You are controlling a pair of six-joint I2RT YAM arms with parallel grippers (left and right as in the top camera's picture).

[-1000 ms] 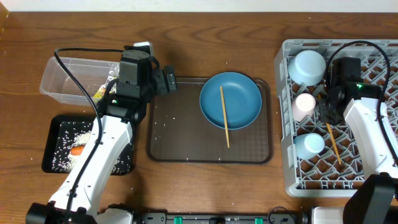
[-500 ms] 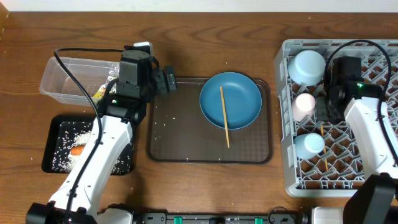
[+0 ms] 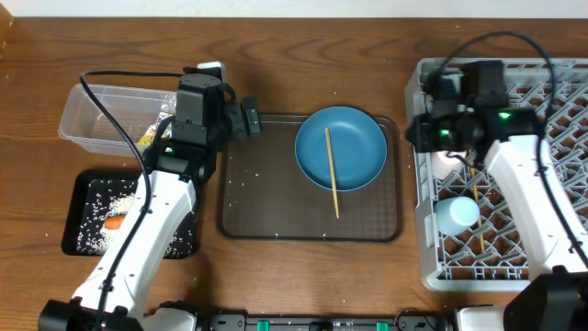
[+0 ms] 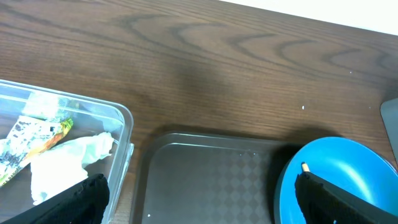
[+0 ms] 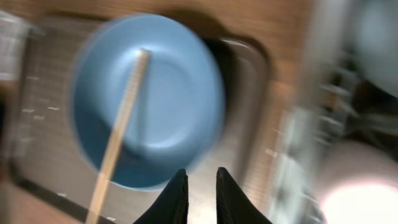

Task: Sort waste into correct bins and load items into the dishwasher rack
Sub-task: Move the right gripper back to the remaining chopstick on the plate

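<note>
Two things are left for the rack, as far as I can see: the blue plate (image 3: 341, 147) and the chopstick (image 3: 332, 173) lying across it. Both are sitting on the brown serving tray (image 3: 262, 198), not loaded yet.

The dishwasher rack (image 3: 459, 267) already has the light blue cup (image 3: 457, 213) and the pink cup (image 3: 447, 164), which is half hidden under my right arm. The bowl (image 5: 379, 37) is there too, mostly covered and just a pale blue blur. The other chopstick (image 3: 480, 230) is down among the pegs.

Waste looks basically sorted. The tissue (image 4: 68, 165) and wrapper (image 4: 37, 140) are in the clear tub (image 3: 92, 119), and the carrot (image 3: 114, 222) and rice (image 3: 92, 198) are in the black tray (image 3: 66, 230). There are a few tiny white specks on the serving tray, maybe stray grains, can't tell.

My right gripper (image 5: 200, 193) hangs by the rack's plate-side edge. There's only a thin gap between the fingers and nothing in it, though the view's blurry. My left gripper (image 4: 202, 186) is spread wide and empty, over the tub-side corner of the serving tray.

My guess is chopstick first, then the plate.
</note>
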